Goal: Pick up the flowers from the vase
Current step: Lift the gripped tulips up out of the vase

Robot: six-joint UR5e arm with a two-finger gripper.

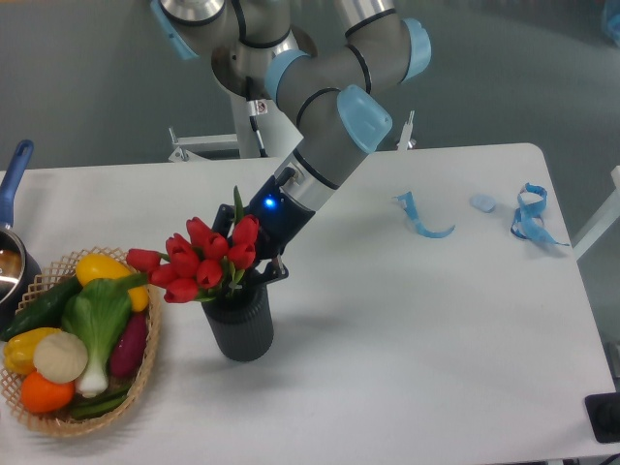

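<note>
The flowers, a bunch of red tulip buds with green leaves, stand in the vase, a small dark grey ribbed pot on the white table. The buds lean to the left over the rim. My gripper reaches down from the upper right and sits right behind the buds, just above the vase's rim. Its fingers are mostly hidden by the flowers, so I cannot see whether they are closed on the stems.
A wicker basket of toy vegetables sits at the left, close to the vase. A pot with a blue handle is at the far left edge. Blue plastic strips and more blue strips lie at the right back.
</note>
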